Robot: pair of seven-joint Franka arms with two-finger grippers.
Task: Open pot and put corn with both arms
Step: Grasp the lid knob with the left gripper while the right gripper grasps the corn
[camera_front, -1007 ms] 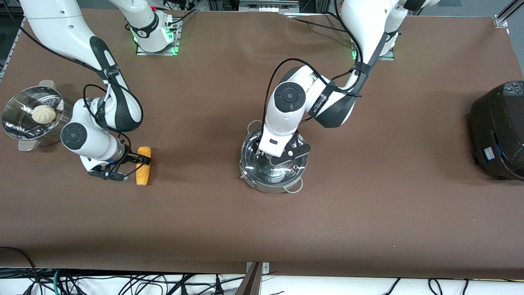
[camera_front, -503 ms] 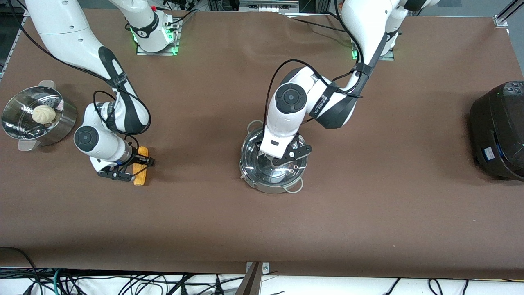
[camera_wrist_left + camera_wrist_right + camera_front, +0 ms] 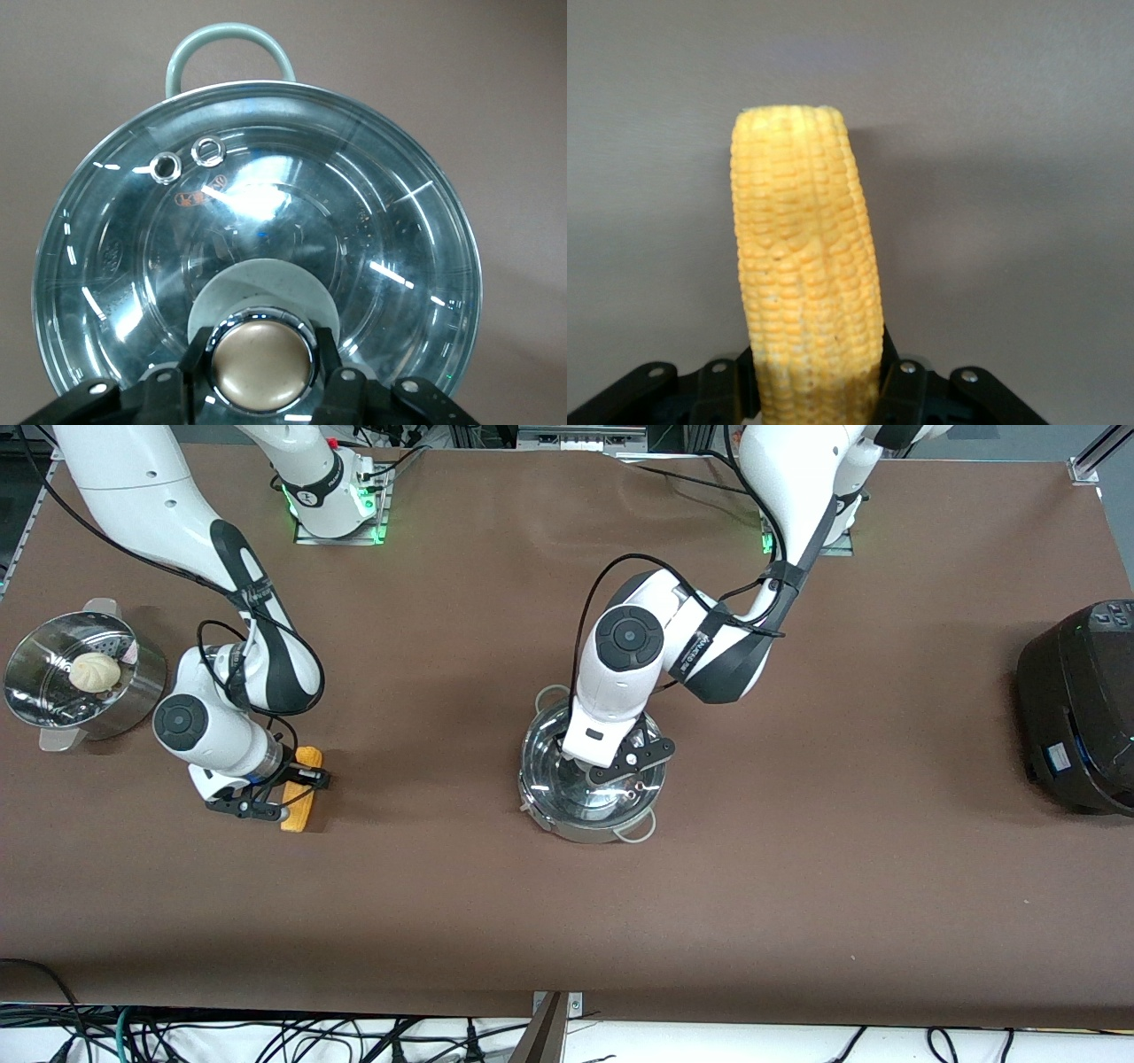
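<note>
Wide bare table (image 3: 416, 682) lies between the corn (image 3: 299, 797) and the pot (image 3: 592, 779), nothing standing in that stretch. Over the pot, the left gripper (image 3: 611, 766) and the lid (image 3: 257, 239) cover the opening, fingers (image 3: 197, 359) hugging the knob (image 3: 262, 366). The right gripper (image 3: 270, 793) straddles the corn. The steamer (image 3: 80, 677) sits near it at the right arm's end, the black cooker (image 3: 1076, 704) well apart at the left arm's end.

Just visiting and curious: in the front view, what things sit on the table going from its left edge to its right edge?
steamer pot with a bun → corn → pot → black cooker.
</note>
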